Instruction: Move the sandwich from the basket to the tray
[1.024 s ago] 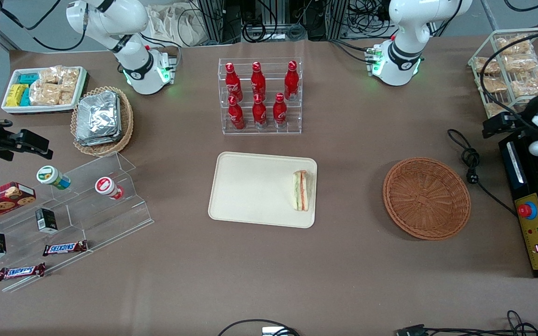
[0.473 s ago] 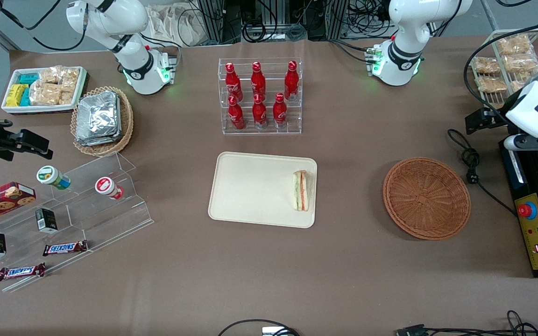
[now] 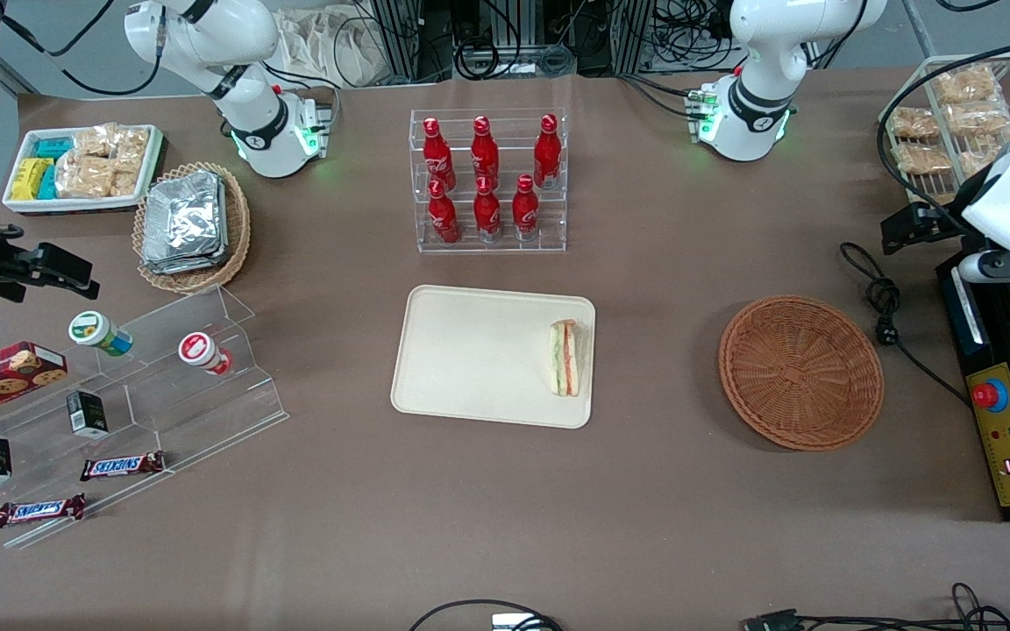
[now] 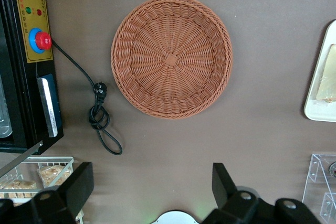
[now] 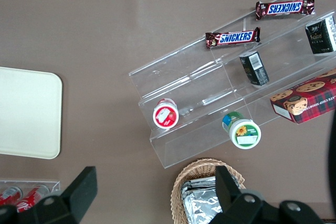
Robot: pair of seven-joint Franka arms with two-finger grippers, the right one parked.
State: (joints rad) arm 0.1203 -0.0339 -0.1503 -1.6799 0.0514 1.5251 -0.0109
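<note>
The sandwich (image 3: 565,358), a pale wedge with green and orange-pink layers, lies on the cream tray (image 3: 470,350), on the part nearest the basket. The reddish-brown wicker basket (image 3: 800,372) holds nothing, which the left wrist view confirms for the basket (image 4: 171,56). My gripper (image 4: 151,183) hangs open and holds nothing. It is high above the table near the working arm's end, farther from the front camera than the basket. One corner of the tray (image 4: 319,85) shows in the wrist view.
A black control box (image 3: 1000,412) with a red button and a coiled power cable (image 3: 886,307) lie beside the basket. A wire rack of snack packs (image 3: 952,131) stands at the table's corner. An acrylic rack of red bottles (image 3: 487,180) stands farther back than the tray.
The left arm's wrist shifted slightly near the working arm's end of the table. The sandwich, tray and basket have not moved.
</note>
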